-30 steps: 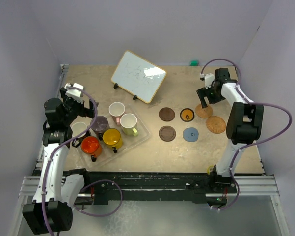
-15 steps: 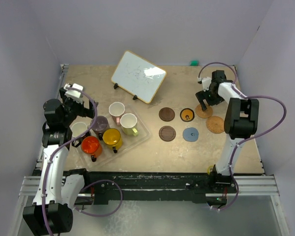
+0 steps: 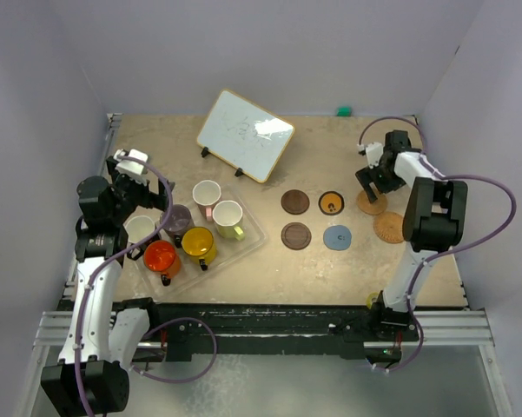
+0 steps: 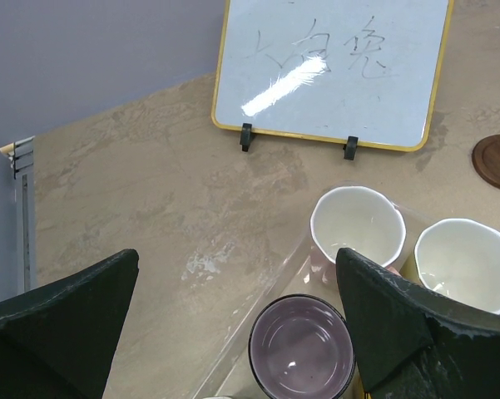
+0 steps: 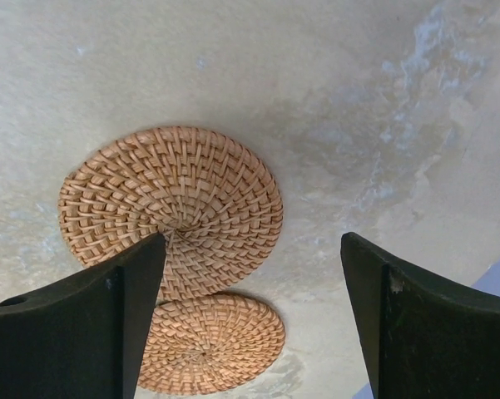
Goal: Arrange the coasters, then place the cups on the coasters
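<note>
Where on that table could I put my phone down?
Bare tabletop lies along the near edge before the coasters, and at the back between whiteboard and right gripper. The tray of cups at left is crowded.

Rough woven coasters [image 5: 170, 212] lie on matt tabletop [image 5: 333, 75].

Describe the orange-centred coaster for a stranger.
Find the whiteboard standing at the back. Right of it and nearer lie six coasters in two rows. The orange-centred coaster sits mid far row, alone in having a dark rim around an orange middle.
</note>
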